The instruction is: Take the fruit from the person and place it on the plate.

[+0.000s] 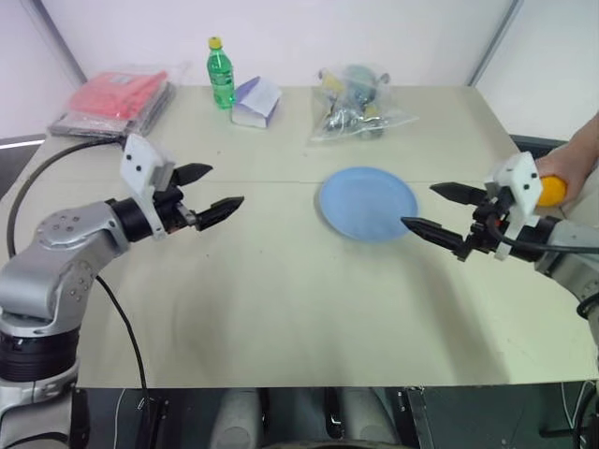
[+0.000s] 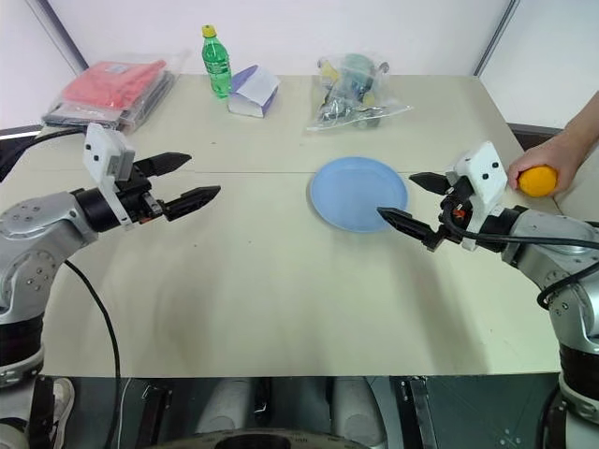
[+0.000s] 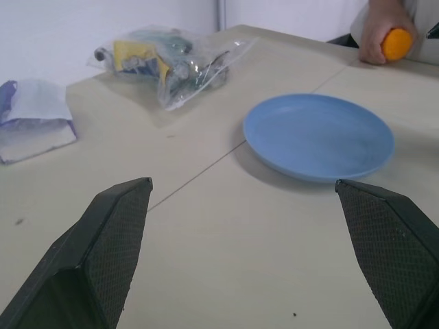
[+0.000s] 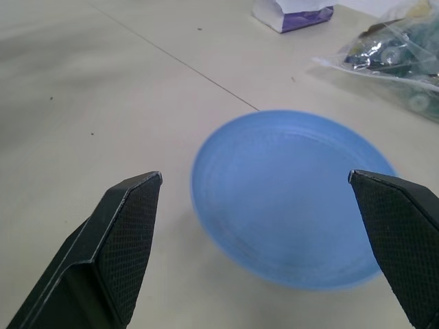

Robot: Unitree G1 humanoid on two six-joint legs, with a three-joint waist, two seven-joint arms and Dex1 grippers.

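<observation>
The orange-yellow fruit (image 2: pixel 537 181) is held in the person's hand (image 2: pixel 554 152) at the table's right edge, just behind my right arm. The round light blue plate (image 1: pixel 368 203) lies flat on the table, right of centre, with nothing on it. My right gripper (image 1: pixel 417 206) hovers at the plate's right rim, open and empty, pointing left, with the fruit behind its wrist. My left gripper (image 1: pixel 225 185) stands open and empty over the left half of the table, pointing right toward the plate (image 3: pixel 319 137).
Along the far edge stand a green bottle with a yellow cap (image 1: pixel 221 73), a red packet in plastic (image 1: pixel 117 96), a white and purple pack (image 1: pixel 255 101) and a clear bag of small items (image 1: pixel 356 103). Bare tabletop lies between my left gripper and the plate.
</observation>
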